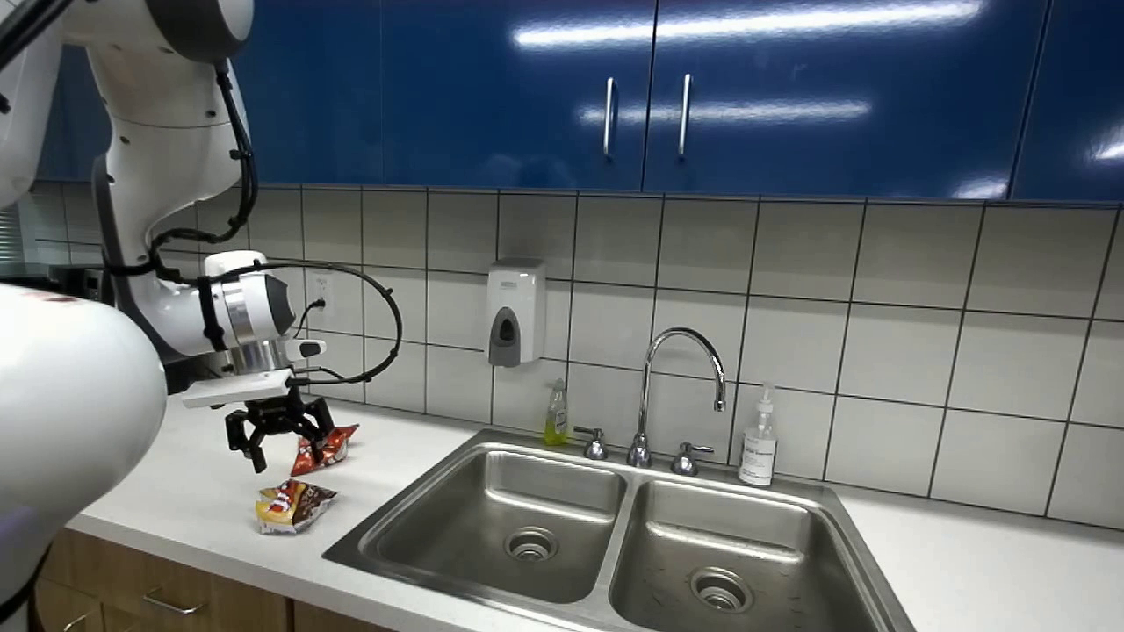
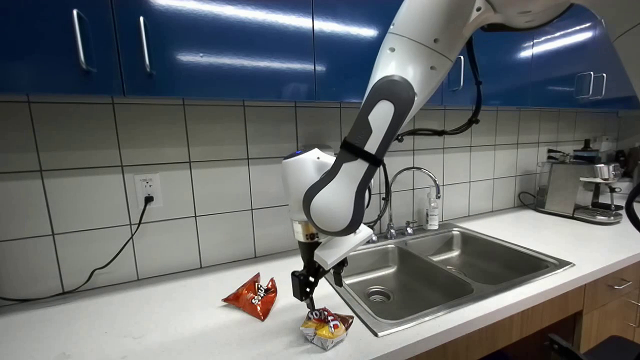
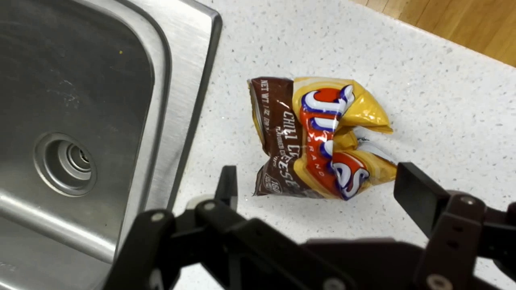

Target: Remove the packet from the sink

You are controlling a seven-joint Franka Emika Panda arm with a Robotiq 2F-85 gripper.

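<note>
The packet, crinkled yellow and dark brown with a red band, lies on the white counter beside the sink in both exterior views [image 1: 294,506] [image 2: 327,329] and in the wrist view [image 3: 318,137]. The double-basin steel sink has its rim [image 1: 351,546] close to the packet; the rim also shows in the wrist view [image 3: 186,44] and in an exterior view [image 2: 359,311]. Both basins hold no packet. My gripper [image 1: 288,458] is open and empty above the packet, its fingers spread wide in the wrist view [image 3: 316,178]. It also shows in an exterior view [image 2: 325,293].
A redder packet [image 1: 325,448] [image 2: 255,298] lies nearer the tiled wall. A curved faucet [image 1: 645,395] with two handles, a green soap bottle [image 1: 557,417] and a clear pump bottle [image 1: 758,452] stand behind the sink. A coffee machine [image 2: 575,192] stands far along the counter.
</note>
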